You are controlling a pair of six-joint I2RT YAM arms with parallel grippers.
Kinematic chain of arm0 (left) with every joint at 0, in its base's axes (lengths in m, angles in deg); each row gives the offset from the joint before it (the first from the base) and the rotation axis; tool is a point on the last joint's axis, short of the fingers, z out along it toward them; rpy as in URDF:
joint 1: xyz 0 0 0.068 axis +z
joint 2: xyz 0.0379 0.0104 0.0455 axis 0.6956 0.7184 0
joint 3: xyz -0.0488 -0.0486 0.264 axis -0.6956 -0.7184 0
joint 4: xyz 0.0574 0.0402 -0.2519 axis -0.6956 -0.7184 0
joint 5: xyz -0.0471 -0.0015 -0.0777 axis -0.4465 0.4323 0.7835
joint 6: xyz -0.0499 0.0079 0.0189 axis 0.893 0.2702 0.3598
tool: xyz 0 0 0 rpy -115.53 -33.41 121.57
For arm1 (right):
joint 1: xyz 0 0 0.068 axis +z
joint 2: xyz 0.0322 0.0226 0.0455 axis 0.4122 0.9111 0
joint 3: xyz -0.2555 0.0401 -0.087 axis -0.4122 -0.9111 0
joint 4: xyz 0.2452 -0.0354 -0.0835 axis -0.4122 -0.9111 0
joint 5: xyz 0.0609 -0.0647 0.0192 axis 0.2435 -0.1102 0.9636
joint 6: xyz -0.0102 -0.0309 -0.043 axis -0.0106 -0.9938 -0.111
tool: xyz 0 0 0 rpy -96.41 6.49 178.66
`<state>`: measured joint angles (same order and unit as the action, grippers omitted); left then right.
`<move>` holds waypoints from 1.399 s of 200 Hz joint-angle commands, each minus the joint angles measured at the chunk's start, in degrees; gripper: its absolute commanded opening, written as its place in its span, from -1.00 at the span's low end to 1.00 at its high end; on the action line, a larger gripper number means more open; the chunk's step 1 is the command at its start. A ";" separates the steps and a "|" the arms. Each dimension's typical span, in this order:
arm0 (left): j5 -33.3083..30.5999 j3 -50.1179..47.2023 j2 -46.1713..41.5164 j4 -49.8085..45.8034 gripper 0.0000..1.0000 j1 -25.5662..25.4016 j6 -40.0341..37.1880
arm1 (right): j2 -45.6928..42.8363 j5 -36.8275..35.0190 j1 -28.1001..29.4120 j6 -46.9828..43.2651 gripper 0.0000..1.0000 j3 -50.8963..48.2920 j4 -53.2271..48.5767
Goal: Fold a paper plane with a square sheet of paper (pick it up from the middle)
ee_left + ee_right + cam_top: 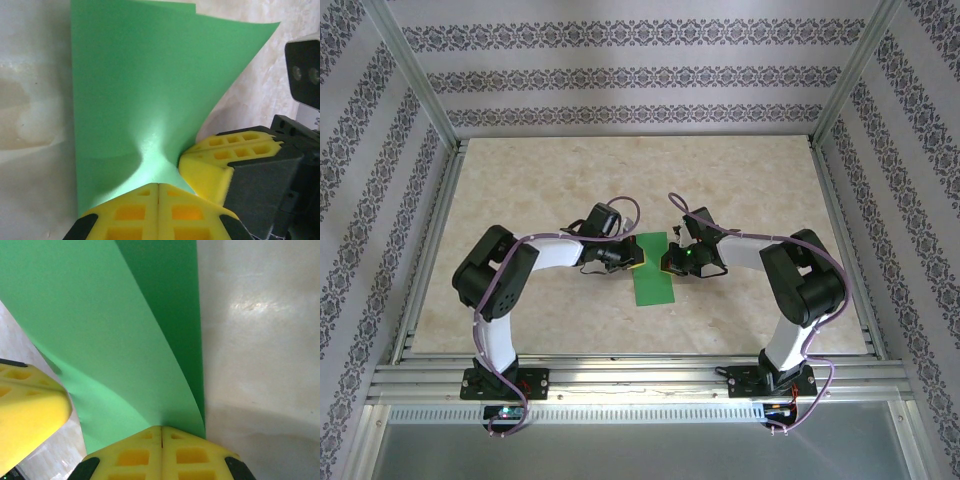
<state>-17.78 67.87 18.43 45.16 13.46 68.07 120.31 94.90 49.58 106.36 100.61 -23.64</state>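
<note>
The square sheet of paper (pixel 652 284) is bright green and shows from above as a narrow strip at the table's middle, curled over on itself. My left gripper (pixel 634 258) meets its left edge and my right gripper (pixel 669 262) its right edge, the two almost touching. In the left wrist view the sheet (pixel 135 90) narrows to a waist that runs into my shut left gripper (pixel 158 186); the right gripper's yellow pads (pixel 220 160) sit close beside. In the right wrist view the sheet (pixel 110 340) bends over a darker layer and ends in my shut right gripper (pixel 161 429).
The beige marble-look tabletop (pixel 540 190) lies open around the paper. Aluminium frame rails (pixel 620 375) edge the near side, and patterned walls stand at the back and both sides. Both arms bend inward from their bases (pixel 505 380) (pixel 775 378).
</note>
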 commanded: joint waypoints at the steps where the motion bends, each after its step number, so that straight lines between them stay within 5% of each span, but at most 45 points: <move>1: -0.78 -0.84 1.95 2.26 -0.99 0.81 -1.92 | 3.01 -3.39 -0.20 -1.49 -1.00 -1.35 -8.10; 280: -0.16 4.54 5.95 -2.95 -0.99 4.77 -4.68 | 2.99 -4.82 0.02 -1.80 -1.00 -1.29 -9.16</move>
<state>-16.64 71.26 23.81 45.66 17.16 65.89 120.31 94.86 49.60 105.73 100.98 -24.69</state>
